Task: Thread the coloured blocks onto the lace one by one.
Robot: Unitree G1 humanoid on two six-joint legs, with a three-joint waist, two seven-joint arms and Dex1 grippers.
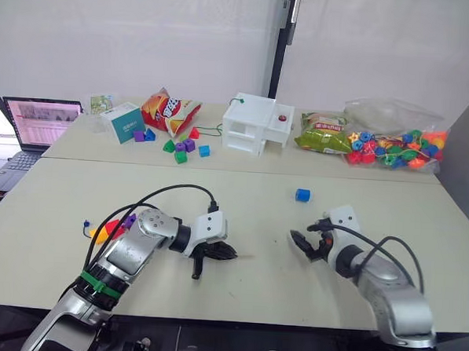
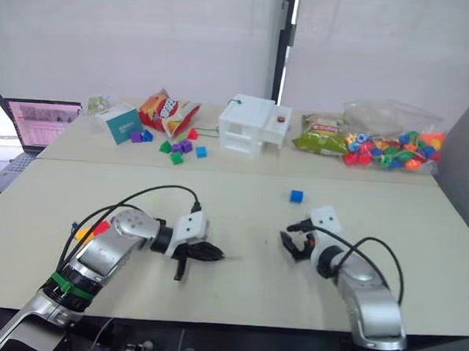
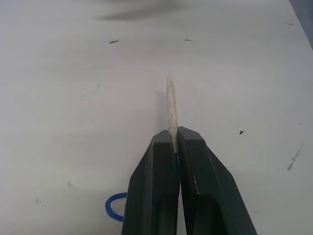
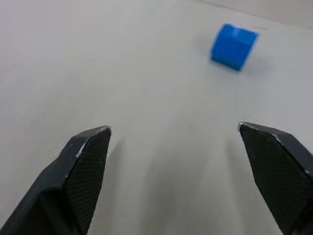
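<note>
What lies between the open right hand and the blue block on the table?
Nothing: in the right wrist view, bare table runs from the right hand to the blue block.

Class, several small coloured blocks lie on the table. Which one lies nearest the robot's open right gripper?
The blue block, alone on the near table just beyond the right gripper. The other loose blocks sit clustered on the far table.

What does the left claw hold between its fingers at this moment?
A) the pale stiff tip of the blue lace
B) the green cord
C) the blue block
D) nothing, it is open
A: the left claw is shut on the lace, whose pale tip sticks out beyond the fingers.
</note>
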